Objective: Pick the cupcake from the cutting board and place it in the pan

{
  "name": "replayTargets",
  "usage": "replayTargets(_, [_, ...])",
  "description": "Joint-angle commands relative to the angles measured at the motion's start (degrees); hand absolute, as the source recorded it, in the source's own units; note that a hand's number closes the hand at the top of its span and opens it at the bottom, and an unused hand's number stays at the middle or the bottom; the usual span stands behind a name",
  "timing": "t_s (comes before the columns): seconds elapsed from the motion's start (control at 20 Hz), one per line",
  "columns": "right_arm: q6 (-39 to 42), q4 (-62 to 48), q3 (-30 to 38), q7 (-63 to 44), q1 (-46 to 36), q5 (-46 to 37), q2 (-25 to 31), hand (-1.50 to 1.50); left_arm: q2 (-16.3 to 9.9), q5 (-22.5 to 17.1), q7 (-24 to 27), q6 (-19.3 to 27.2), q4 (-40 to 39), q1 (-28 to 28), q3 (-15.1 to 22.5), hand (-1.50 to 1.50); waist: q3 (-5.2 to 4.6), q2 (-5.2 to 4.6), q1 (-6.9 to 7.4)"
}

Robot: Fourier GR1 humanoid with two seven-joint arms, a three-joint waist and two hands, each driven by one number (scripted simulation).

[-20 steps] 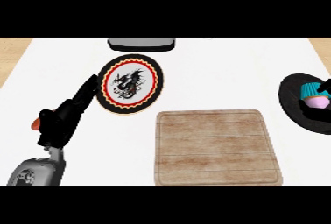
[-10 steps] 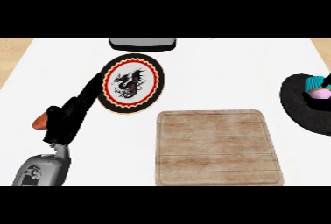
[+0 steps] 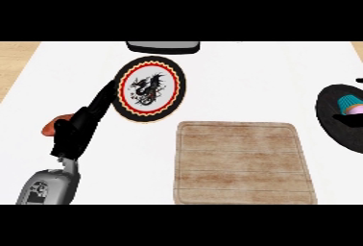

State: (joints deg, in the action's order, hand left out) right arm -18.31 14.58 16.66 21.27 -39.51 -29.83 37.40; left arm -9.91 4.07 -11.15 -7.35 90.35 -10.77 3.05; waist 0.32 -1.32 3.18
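The cupcake [image 3: 349,105], with a teal wrapper and pink top, lies on its side inside the black pan [image 3: 334,124] at the right edge. The wooden cutting board [image 3: 244,162] in the lower middle has nothing on it. My left hand [image 3: 74,132] rests at the left, open, its straight fingers pointing up toward the rim of a round plate. It holds nothing. My right hand's black fingers show at the right edge, by the cupcake.
A round plate [image 3: 150,90] with a black dragon and a red-and-black rim sits up and left of the board. A small orange-brown thing [image 3: 50,126] peeks out beside my left hand. A grey object [image 3: 162,46] stands at the far edge.
The dark finger next to the cupcake at the right edge a second ago is now above and clear of it. The cupcake has settled slightly lower in the pan. My left hand has barely moved.
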Motion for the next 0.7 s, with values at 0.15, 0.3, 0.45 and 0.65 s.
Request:
replayTargets(0.15, [5.07,-1.71,9.08,9.43,-1.67,9.38,-0.87,-1.5,-0.18,-0.32,0.16,-0.23,1.44,1.17,-0.35,0.0,0.2,-0.09,0.19])
replayTargets(0.3, [7.26,-1.77,14.33,12.1,-2.16,14.84,-1.39,-1.5,0.39,0.35,0.46,-0.12,1.83,2.3,0.76,0.0,0.2,-0.04,-0.14])
replayTargets(0.45, [13.7,-3.2,17.18,14.22,-1.31,17.86,1.12,-1.5,0.0,0.8,-0.29,0.52,2.28,1.72,0.09,0.0,0.19,-0.06,-0.38])
replayTargets(0.65, [24.66,-4.88,19.2,17.47,2.35,20.24,5.23,-1.5,-0.52,0.62,1.94,0.17,-0.01,1.65,-1.07,0.0,0.12,-0.09,-1.16])
